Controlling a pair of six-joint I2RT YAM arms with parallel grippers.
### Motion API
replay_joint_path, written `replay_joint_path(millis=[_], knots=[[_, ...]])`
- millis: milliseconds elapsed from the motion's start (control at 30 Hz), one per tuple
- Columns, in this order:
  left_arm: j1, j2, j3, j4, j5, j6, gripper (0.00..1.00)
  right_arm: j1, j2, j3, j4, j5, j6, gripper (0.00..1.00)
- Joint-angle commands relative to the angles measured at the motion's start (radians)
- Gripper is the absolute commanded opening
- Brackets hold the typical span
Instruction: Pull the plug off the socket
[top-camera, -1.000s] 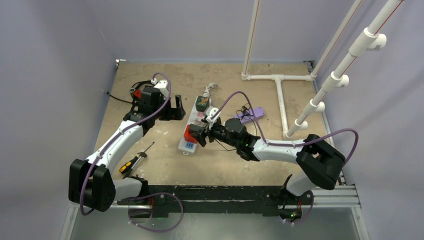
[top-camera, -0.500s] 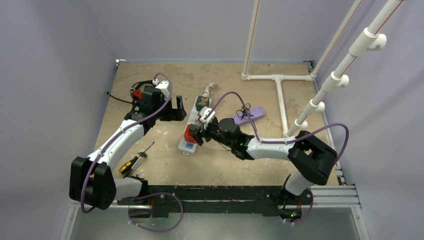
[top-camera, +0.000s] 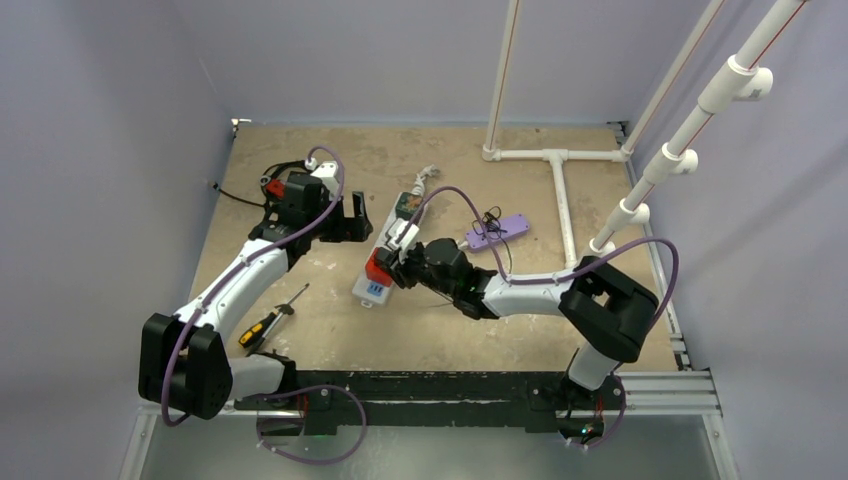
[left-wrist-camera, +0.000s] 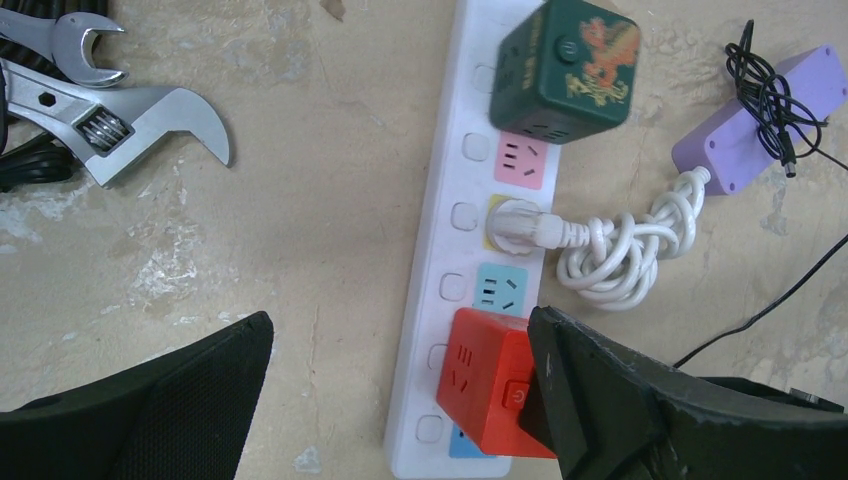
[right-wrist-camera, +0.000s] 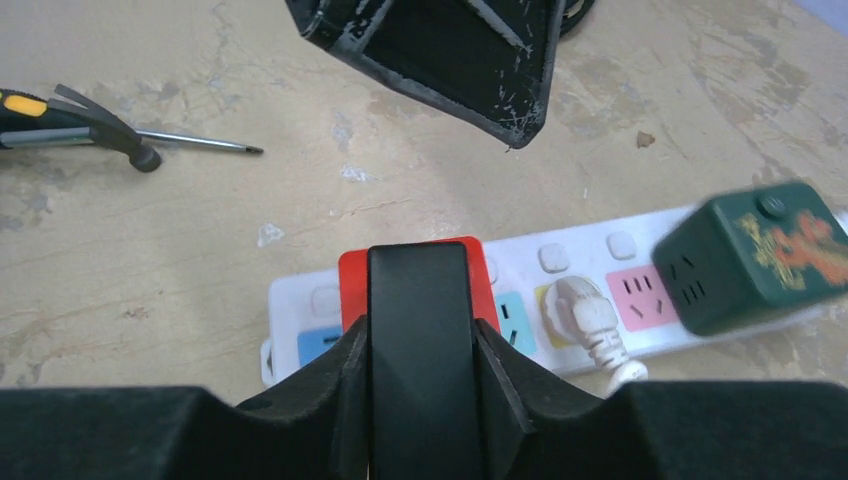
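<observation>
The socket (top-camera: 388, 238) is a long white strip lying lengthwise mid-table, also in the left wrist view (left-wrist-camera: 450, 200) and the right wrist view (right-wrist-camera: 300, 300). A red cube plug (top-camera: 377, 266) sits in it near its near end (left-wrist-camera: 480, 385). My right gripper (top-camera: 397, 262) reaches it from the right, jaws closed in on the red plug (right-wrist-camera: 353, 285), gripper (right-wrist-camera: 420, 300) covering most of it. My left gripper (top-camera: 350, 218) hovers left of the strip, wide open (left-wrist-camera: 400, 315) and holding nothing. Its right finger (left-wrist-camera: 620, 400) hides part of the plug.
A green cube adapter (top-camera: 405, 204) and a white plug with coiled cord (left-wrist-camera: 515, 225) also sit in the strip. A purple bar (top-camera: 497, 230) lies to the right, wrenches (left-wrist-camera: 120, 110) far left, a screwdriver (top-camera: 265, 322) near left. White pipes (top-camera: 560, 200) stand back right.
My right gripper has come down onto the red plug and its jaws have closed in. The strip's near end has shifted slightly left. The left arm has stayed still.
</observation>
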Motion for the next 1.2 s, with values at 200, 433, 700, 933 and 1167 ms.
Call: replay_joint_path(millis=[200, 433, 700, 933, 1167], knots=[[0.005, -0.002, -0.002, 0.018, 0.036, 0.012, 0.99, 0.007, -0.022, 0.04, -0.043, 0.25, 0.091, 0.01], [0.005, 0.035, -0.012, 0.042, 0.116, -0.003, 0.96, 0.007, -0.001, 0.06, -0.078, 0.33, 0.174, 0.0], [0.005, 0.122, -0.026, 0.097, 0.253, -0.047, 0.79, 0.005, 0.075, 0.114, -0.128, 0.399, 0.234, 0.0], [0.005, 0.144, -0.025, 0.102, 0.248, -0.065, 0.64, 0.001, 0.096, 0.131, -0.142, 0.417, 0.256, 0.0], [0.005, 0.171, -0.023, 0.119, 0.249, -0.083, 0.58, 0.001, 0.097, 0.133, -0.138, 0.399, 0.252, 0.0]])
